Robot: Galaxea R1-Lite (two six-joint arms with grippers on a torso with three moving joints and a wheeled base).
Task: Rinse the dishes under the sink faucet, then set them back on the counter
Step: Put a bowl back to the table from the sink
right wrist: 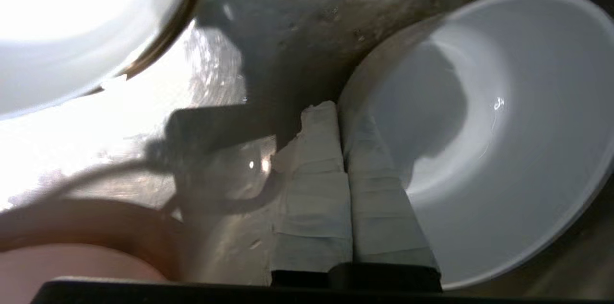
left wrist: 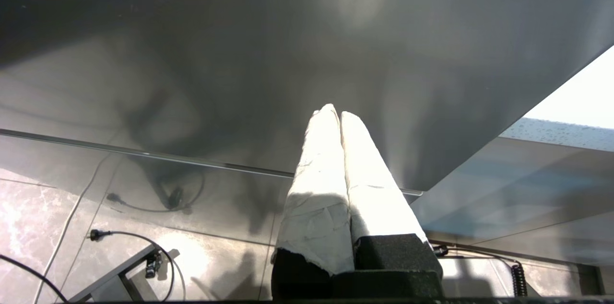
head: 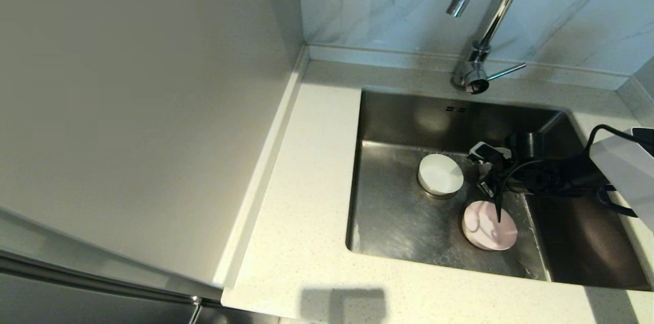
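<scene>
Inside the sink (head: 393, 211): right hand (right wrist: 339, 108), taped fingers (right wrist: 314, 208) pinched on the rim of the light grey bowl (right wrist: 503, 150), just beside the white bowl (head: 440, 175) and pale pink bowl (head: 488, 225). Above, at the sink's back edge, the faucet (head: 485, 22). Left hand (left wrist: 339, 113), fingers pressed together holding nothing, low beside a dark cabinet front (left wrist: 288, 30), away from the sink. Around the sink, pale surface (head: 306, 186).

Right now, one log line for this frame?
right gripper: in sink, shut on grey bowl rim | white bowl, pink bowl: on sink floor | left gripper: parked, shut
</scene>
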